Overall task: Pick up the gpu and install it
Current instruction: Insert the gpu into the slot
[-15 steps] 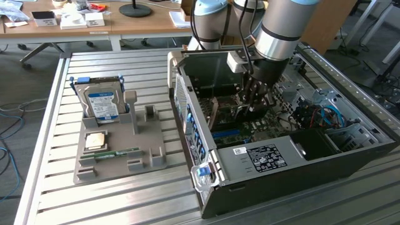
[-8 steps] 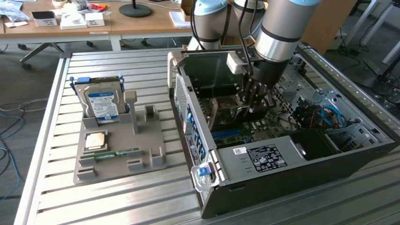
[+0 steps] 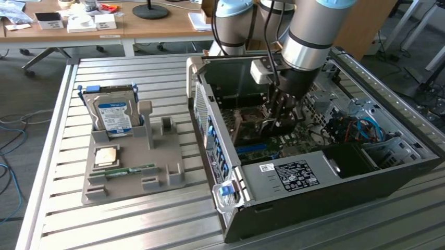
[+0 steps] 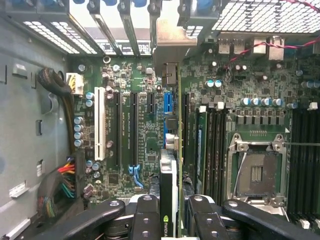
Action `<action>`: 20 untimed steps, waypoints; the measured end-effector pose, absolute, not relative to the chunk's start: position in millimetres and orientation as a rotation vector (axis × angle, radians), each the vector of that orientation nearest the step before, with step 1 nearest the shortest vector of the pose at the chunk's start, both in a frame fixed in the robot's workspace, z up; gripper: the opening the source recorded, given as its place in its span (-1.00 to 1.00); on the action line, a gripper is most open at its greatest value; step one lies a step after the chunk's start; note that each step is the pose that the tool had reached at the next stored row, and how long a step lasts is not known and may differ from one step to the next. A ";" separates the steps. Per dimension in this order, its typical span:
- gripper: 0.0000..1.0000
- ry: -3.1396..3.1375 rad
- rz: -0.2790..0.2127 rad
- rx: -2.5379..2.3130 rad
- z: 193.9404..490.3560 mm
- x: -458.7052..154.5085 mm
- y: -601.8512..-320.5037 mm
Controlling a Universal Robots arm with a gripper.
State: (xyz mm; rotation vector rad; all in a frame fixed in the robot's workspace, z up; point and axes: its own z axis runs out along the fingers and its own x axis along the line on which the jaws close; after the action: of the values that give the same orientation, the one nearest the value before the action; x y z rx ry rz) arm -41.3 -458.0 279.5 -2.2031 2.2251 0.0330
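The gripper [image 4: 172, 216] is closed down to a narrow gap and holds the gpu [image 4: 168, 180] between its two fingers [image 4: 146, 217], one finger on each flat face. The card stands on its edge directly under the gripper, above the motherboard [image 4: 125, 75]. Its long axis runs parallel to the long slots of the motherboard. Its metal bracket [image 4: 172, 42] points to the side of the motherboard where the grilles of the case are. The lower edge of the card is in one line with the blue slot [image 4: 167, 102]; whether it already touches this slot cannot be told. The empty processor socket [image 4: 257, 172] lies on the motherboard, well apart from the card. Near the fingers the card carries an eye-shaped logo [image 4: 165, 223] which looks like the NVIDIA mark. The small white print on the motherboard is too fine to read. In the exterior view, the black label [image 3: 295, 174] on a cover beside the motherboard is also not readable.
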 end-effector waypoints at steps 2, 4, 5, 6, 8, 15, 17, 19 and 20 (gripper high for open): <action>-0.47 2.225 0.033 -2.203 278.9 -43.8 -457.9; -0.47 2.225 0.033 -2.203 278.2 -45.4 -457.9; -0.47 2.225 0.033 -2.203 277.5 -45.7 -457.8; -0.47 2.225 0.033 -2.203 276.7 -46.0 -457.9; -0.47 2.225 0.033 -2.203 275.1 -46.7 -457.9; -0.47 2.225 0.033 -2.203 273.3 -47.7 -457.9; -0.47 2.225 0.033 -2.203 272.2 -48.4 -457.9; -0.47 2.225 0.033 -2.203 271.5 -49.3 -458.0; -0.47 2.225 0.033 -2.203 271.2 -49.9 -457.9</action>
State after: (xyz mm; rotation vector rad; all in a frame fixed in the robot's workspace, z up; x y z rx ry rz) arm -49.9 -457.9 271.2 -2.2028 2.2248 0.0330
